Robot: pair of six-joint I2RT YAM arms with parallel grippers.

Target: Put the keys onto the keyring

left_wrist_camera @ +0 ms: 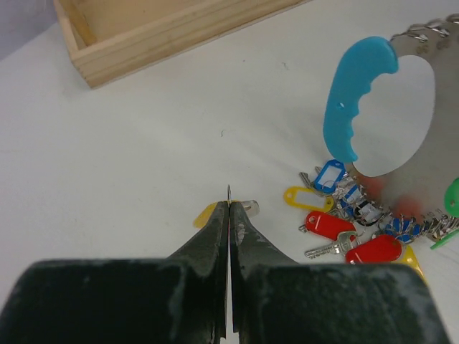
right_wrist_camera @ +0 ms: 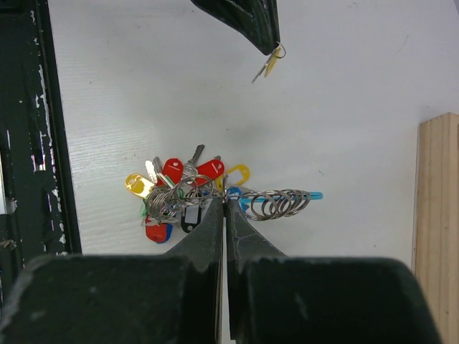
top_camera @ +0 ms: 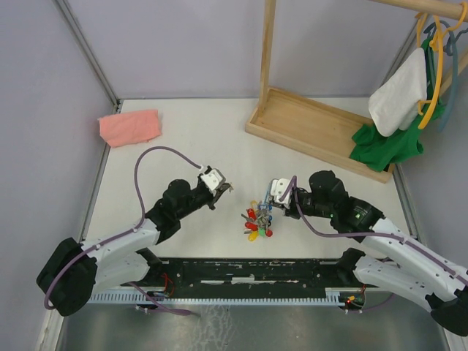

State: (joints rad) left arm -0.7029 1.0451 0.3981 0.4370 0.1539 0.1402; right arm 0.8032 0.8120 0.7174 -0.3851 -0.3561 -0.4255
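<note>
White table top (top_camera: 183,146) enclosed by pale lavender walls, seen from above and from both wrists.

Left arm: reaches forward and inward from its base, forearm angled toward the centre. The left gripper (top_camera: 225,188) is clenched on a small silver key with a tan-yellow plastic head (right_wrist_camera: 270,66), pinched at the fingertips (left_wrist_camera: 215,222) and lifted off the table.

Right arm: folds inward from the right, its wrist above the key bunch. The right gripper (right_wrist_camera: 226,202) is clamped on the thin metal keyring (left_wrist_camera: 423,179), which stands upright with its light-blue oblong grip (left_wrist_camera: 355,97) uppermost. A bunch of red, blue and yellow-headed keys (top_camera: 258,219) hangs from it above the table. A bright green head (left_wrist_camera: 452,199) shows at the bunch's edge; whether it is on the ring cannot be told.

Clearances: the held key is apart from the ring, with bare table between the two grippers. A black base rail (top_camera: 248,270) bounds the near side, near the bunch. A shallow wooden tray (top_camera: 322,121) lies at far right and a folded pink cloth (top_camera: 130,128) at far left, both well apart from the grippers.
</note>
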